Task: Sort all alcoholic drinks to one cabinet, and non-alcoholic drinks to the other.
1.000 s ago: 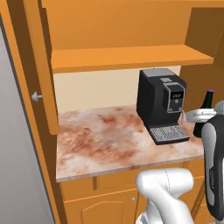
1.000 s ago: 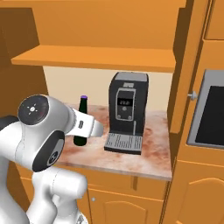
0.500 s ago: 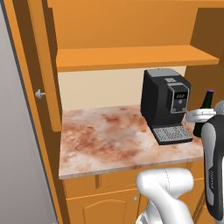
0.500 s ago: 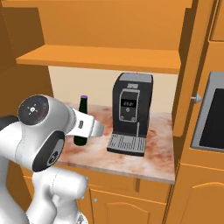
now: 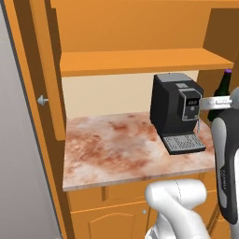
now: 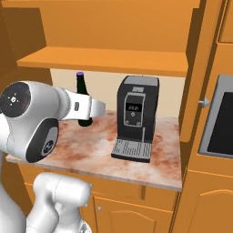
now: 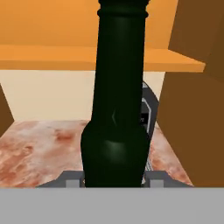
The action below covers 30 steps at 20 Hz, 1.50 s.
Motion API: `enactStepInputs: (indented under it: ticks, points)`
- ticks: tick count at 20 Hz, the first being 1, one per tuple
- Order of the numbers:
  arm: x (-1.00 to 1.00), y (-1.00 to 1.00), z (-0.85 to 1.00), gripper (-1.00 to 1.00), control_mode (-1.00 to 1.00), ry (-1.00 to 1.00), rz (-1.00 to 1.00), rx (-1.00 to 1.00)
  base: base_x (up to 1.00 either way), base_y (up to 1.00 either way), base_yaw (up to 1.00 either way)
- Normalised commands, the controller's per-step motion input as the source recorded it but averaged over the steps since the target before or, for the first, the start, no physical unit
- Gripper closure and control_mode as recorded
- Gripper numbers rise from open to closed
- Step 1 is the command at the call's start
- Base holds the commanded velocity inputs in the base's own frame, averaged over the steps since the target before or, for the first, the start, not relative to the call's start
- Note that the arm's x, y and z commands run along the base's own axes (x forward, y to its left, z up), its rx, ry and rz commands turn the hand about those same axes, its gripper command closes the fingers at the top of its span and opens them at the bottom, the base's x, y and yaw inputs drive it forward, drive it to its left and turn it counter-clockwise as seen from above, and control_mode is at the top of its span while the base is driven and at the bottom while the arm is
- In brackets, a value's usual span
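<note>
A slim dark green-black glass bottle with a purple cap, one of the alcoholic drinks, stands upright in my gripper, which is shut on its body. In the left base view the bottle shows at the right edge, with the gripper across its lower half. In the hand view the bottle rises from between the fingertips, in front of the open cabinet's marble counter. The non-alcoholic drinks are out of view.
A black coffee machine stands on the marble counter under an orange shelf. Cabinet doors with knobs hang open on both sides. A dark oven front is at the right.
The whole picture has shifted slightly to the right in both base views, so the camera has moved. The bottle stays in the shut gripper but is now higher.
</note>
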Motion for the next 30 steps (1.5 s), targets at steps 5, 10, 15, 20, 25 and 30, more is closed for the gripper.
enactStepInputs:
  ticks: [5, 10, 15, 20, 25, 30]
  points:
    - [0.6, 0.0, 0.88, 1.0, -1.0, -0.13, 0.0, -0.07, 0.0, 0.0, 0.0]
    - [0.85, -0.14, 0.59, 1.0, -1.0, -0.06, 0.0, 0.0, 0.0, 0.0, 0.0]
    - [1.0, -0.02, 0.16, 1.0, -1.0, -0.03, 0.0, 0.0, 0.0, 0.0, 0.0]
    - [0.89, 0.0, -0.17, 1.0, -1.0, -0.01, 0.0, 0.0, 0.0, 0.0, 0.0]
    - [0.86, 0.0, -0.02, 1.0, -1.0, -0.05, 0.0, 0.0, 0.0, 0.0, 0.0]
    - [0.82, -0.11, -0.09, 1.0, -1.0, -0.02, 0.0, 0.0, 0.0, 0.0, 0.0]
